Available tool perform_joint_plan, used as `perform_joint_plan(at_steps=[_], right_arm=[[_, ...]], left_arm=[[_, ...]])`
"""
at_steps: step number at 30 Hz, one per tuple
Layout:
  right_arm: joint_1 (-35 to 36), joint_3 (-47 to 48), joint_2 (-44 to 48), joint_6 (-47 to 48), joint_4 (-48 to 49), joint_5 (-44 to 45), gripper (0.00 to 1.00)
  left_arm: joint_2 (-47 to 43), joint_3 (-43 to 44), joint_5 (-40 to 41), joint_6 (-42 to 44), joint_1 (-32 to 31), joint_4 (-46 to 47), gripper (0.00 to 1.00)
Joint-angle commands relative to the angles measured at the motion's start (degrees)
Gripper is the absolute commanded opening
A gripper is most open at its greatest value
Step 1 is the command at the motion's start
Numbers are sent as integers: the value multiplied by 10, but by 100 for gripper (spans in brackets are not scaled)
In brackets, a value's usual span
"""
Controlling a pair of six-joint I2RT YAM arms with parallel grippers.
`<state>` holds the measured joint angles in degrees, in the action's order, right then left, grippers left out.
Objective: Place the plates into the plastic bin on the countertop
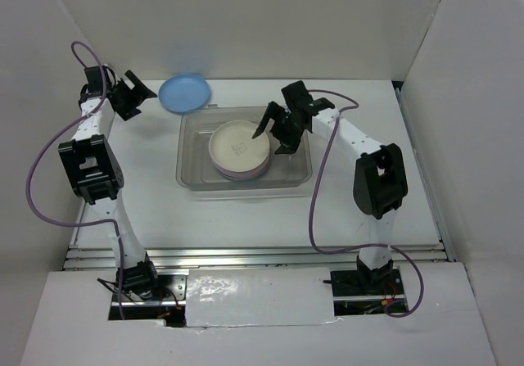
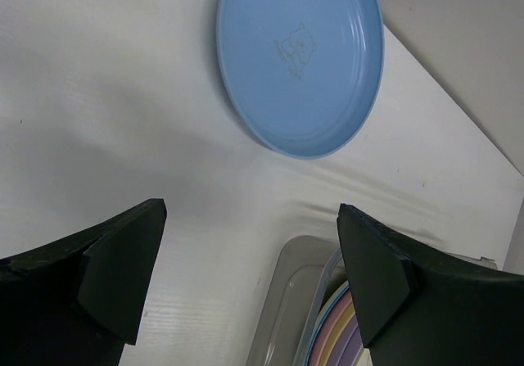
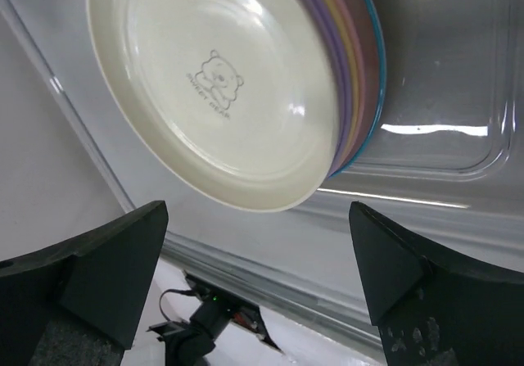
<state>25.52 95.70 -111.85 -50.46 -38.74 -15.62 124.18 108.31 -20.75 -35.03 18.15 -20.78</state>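
while the blue plate (image 2: 300, 59) lies on open tabletop (image 2: 98, 96) by the far rim of the bin (image 1: 192, 160), left fingers (image 2: 115, 272) gape empty before it; right fingers (image 3: 106, 268) wide over stacked plates (image 3: 221, 96).

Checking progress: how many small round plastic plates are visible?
6: a blue plate on the white countertop beyond the clear plastic bin; five stacked inside, cream plate on top. Others may hide.

Left of the plastic bin (image 1: 187, 171), the left arm (image 1: 90, 169) is made of white tubular links joined by chunky black joint housings; right of the bin, the right arm (image 1: 378, 182) is built alike. A thin purple cable (image 1: 31, 190) trails loosely along each. The left gripper (image 2: 252, 219) and right gripper (image 3: 258, 219) have matte black wedge-shaped fingers (image 2: 115, 276), the right ones flecked with pale scuffs
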Motion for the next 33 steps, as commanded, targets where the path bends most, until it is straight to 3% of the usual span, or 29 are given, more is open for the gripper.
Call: perform_joint_plan(at_steps=[1,7,15,20,23,24,25,26,27,29,31,32,33], right_arm=[[11,61,39,19,-37,7,100],[5,121,113,37,-85,3,100],[14,7,268,41,-90,-28,100],[17,-41,323,25,-92,-35,100],[18,-52,341,19,-98,-36,100],[17,-51,345,19,-100,-35,100],[16,-50,348,18,-105,-36,100],[15,-45,354,19,-108,-35,100],[12,-42,356,19,-111,-36,100],[6,-32,361,19,-115,-38,100],[-4,-26,364,24,-122,-42,100],[-6,-24,366,26,-123,-42,100],[-11,-23,367,28,-123,-47,100]], left_arm=[[31,39,-21,-18,1,29,99],[124,127,-22,-41,-15,49,99],[217,196,-6,-80,-27,116,99],[262,238,60,-50,-60,80,96],[262,234,145,-24,-83,36,82],[258,227,163,-21,-91,30,63],[252,206,184,-22,-94,28,54],[240,187,204,-26,-99,27,30],[236,180,229,-27,-100,28,25],[228,176,261,-35,-101,18,23],[225,181,268,-37,-98,13,12],[220,183,281,-42,-95,-3,2],[213,184,288,-46,-90,-13,0]])
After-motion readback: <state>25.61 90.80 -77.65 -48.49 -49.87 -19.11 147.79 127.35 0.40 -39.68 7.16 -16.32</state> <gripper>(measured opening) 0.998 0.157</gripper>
